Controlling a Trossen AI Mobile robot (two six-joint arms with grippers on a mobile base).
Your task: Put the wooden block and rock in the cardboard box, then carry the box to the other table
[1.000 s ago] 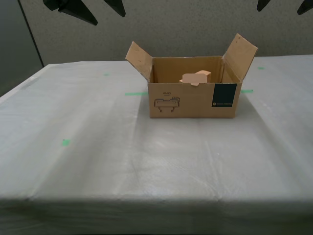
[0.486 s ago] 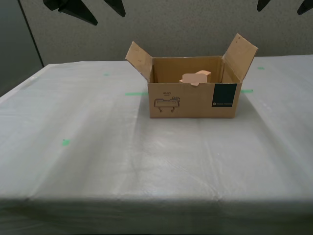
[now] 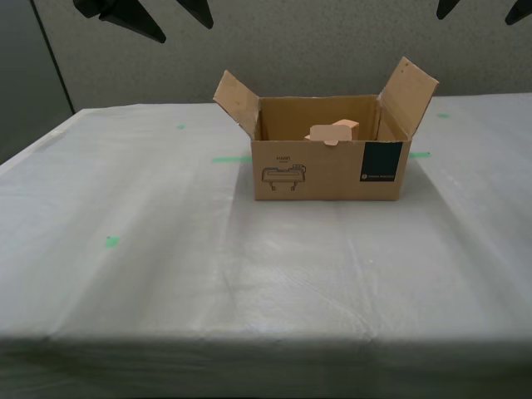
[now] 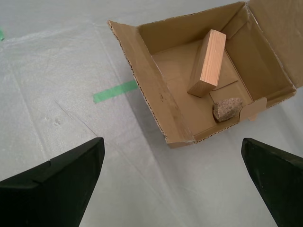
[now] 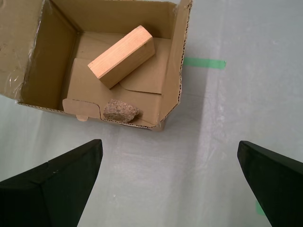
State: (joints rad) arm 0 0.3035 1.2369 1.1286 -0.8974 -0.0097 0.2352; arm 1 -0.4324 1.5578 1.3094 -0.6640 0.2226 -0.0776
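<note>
The cardboard box [image 3: 328,170] stands open on the table [image 3: 249,274], side flaps spread. Inside it the wooden block [image 5: 122,56] leans at an angle, and the rock [image 5: 120,110] lies by the front wall. The second wrist view shows the same box [image 4: 156,90], wooden block [image 4: 208,64] and rock [image 4: 227,108]. In the exterior view only the block's top [image 3: 332,131] shows above the wall; the rock is hidden. My first gripper [image 5: 168,144] [image 3: 474,18] and my second gripper [image 4: 173,140] [image 3: 184,32] hang open high above the table, holding nothing, apart from the box.
Green tape marks lie beside the box [image 3: 229,158] [image 3: 420,154] and on the sheet at the exterior view's left [image 3: 110,242]. A grey partition wall [image 3: 316,50] stands behind the table. The table's front edge [image 3: 249,341] is near the camera.
</note>
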